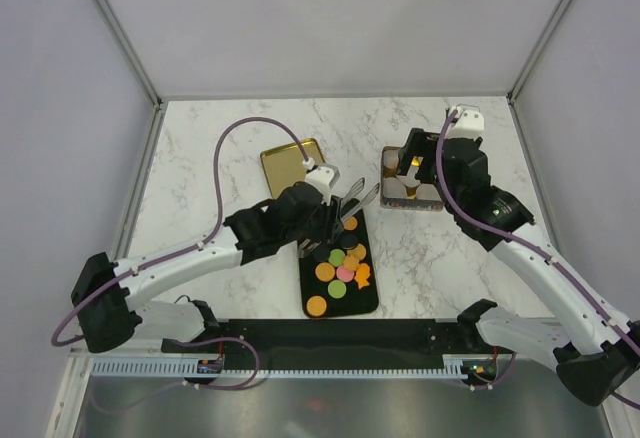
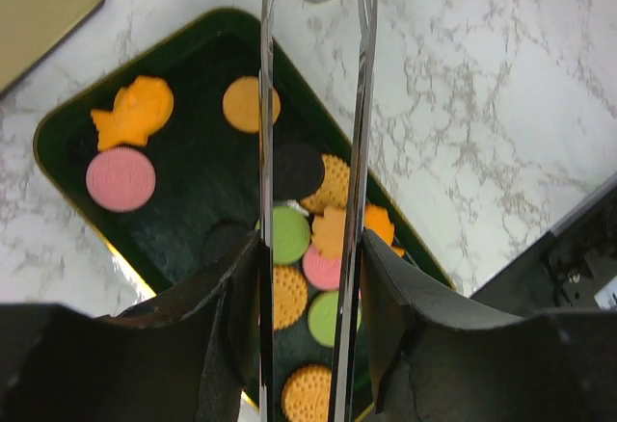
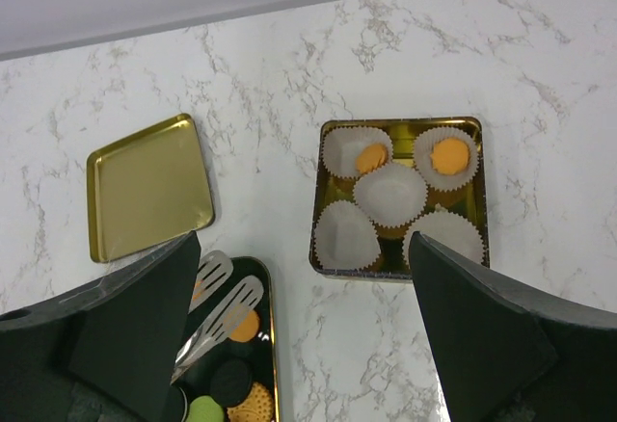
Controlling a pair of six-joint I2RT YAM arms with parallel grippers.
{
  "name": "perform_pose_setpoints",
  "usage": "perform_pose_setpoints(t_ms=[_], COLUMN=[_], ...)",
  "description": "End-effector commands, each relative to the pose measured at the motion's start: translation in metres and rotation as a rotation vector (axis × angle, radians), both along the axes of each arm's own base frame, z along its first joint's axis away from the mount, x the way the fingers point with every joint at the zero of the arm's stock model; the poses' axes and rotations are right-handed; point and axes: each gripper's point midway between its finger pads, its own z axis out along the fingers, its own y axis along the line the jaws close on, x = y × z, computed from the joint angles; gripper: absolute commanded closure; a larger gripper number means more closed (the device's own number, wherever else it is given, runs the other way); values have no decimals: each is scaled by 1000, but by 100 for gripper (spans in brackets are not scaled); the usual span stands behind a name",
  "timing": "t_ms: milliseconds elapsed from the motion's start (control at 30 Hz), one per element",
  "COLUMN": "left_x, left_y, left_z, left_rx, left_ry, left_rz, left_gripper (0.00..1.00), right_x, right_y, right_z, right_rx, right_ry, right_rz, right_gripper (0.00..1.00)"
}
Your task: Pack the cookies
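Left claw (image 1: 333, 224) spread over cookies (image 2: 289, 234) in black tray (image 2: 193, 181), right claw (image 3: 304, 268) spread above tin (image 3: 401, 123), two cookies inside

A table (image 1: 230, 128) with a white marble pattern and thin grey veins fills the middle of the scene. Plain pale walls close it in on three sides: the back wall (image 1: 330, 18), the left wall (image 1: 60, 108) and the right wall (image 1: 600, 78). Slim metal struts (image 1: 115, 28) rise from the two far corners (they lean outward in the top view). A black strip (image 1: 340, 333) runs along the table's near edge, with a white slotted rail (image 1: 300, 368) just before it and a dull grey sheet (image 1: 330, 408) nearest of all. The light is soft and even, with faint shadows.
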Motion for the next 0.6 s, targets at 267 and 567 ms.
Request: perform_pose_setpoints(t_ms=[267, 567], left_x=[-61, -71], left_y=[59, 50], left_z=[-16, -35], left_rx=[78, 135], left_ry=[131, 189], left_rz=[-10, -63], left_gripper=[50, 48], right_x=[11, 11], right_y=[17, 18], right_z=[-16, -18], right_rx=[25, 24], right_ry=[4, 6], right_rz=[47, 52], right_gripper=[2, 2])
